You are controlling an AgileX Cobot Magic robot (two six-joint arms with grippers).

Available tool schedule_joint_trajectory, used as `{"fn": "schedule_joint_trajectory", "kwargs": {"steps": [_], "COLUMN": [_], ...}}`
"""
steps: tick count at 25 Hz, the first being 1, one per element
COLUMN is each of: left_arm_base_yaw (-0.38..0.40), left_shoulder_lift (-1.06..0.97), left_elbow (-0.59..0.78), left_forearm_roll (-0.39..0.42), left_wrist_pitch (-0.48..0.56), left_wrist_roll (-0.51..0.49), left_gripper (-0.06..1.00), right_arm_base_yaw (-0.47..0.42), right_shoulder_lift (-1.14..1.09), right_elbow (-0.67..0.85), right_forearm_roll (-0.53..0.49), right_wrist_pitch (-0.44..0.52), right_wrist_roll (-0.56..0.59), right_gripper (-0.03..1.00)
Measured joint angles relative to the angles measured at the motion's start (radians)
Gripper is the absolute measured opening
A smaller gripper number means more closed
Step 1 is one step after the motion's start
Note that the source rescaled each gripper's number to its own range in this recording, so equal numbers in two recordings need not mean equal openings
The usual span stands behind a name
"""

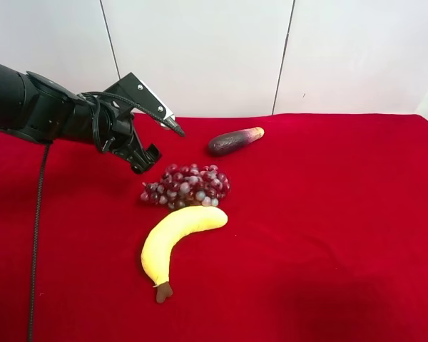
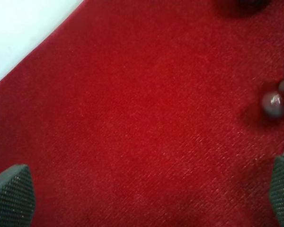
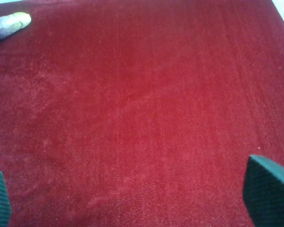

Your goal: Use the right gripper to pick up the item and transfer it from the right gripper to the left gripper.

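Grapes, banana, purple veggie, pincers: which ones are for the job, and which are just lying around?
For the job:
toy grapes
left pincer, open beside the grapes
right pincer, open over bare cloth

Just lying about:
plush banana
toy eggplant

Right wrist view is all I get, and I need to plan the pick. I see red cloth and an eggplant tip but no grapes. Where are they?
Observer: The grapes lie on the cloth between the eggplant and a banana, right beside the banana.
Operator: Is anything holding them?
Observer: No. The left gripper hovers beside them, open and empty.
Operator: Can you see my arm from above?
Observer: No. The right gripper is outside the high view, which shows only the left arm.
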Motion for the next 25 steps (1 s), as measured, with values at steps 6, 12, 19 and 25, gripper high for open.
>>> {"fn": "schedule_joint_trajectory", "kwargs": {"steps": [6, 12, 19, 25], "left_arm_base_yaw": [0.000, 0.000, -0.041, -0.154], "left_shoulder_lift": [-0.005, -0.071, -0.225, -0.426], "left_elbow": [0.000, 0.000, 0.102, 0.227], "left_forearm_roll": [-0.026, -0.280, -0.346, -0.349], "left_wrist_pitch": [-0.087, -0.312, -0.426, -0.450], "left_wrist_roll": [-0.003, 0.053, 0.217, 0.085], "left_gripper": [1.00, 1.00, 1.00, 1.00], "right_arm_base_yaw": [0.000, 0.000, 0.000, 0.000], "right_shoulder_lift": [0.000, 0.000, 0.000, 0.000], "right_elbow": [0.000, 0.000, 0.000, 0.000], "right_forearm_roll": [0.000, 0.000, 0.000, 0.000], "right_wrist_pitch": [0.000, 0.000, 0.000, 0.000], "right_wrist_roll": [0.000, 0.000, 0.000, 0.000], "right_gripper": [0.96, 0.96, 0.96, 0.96]}}
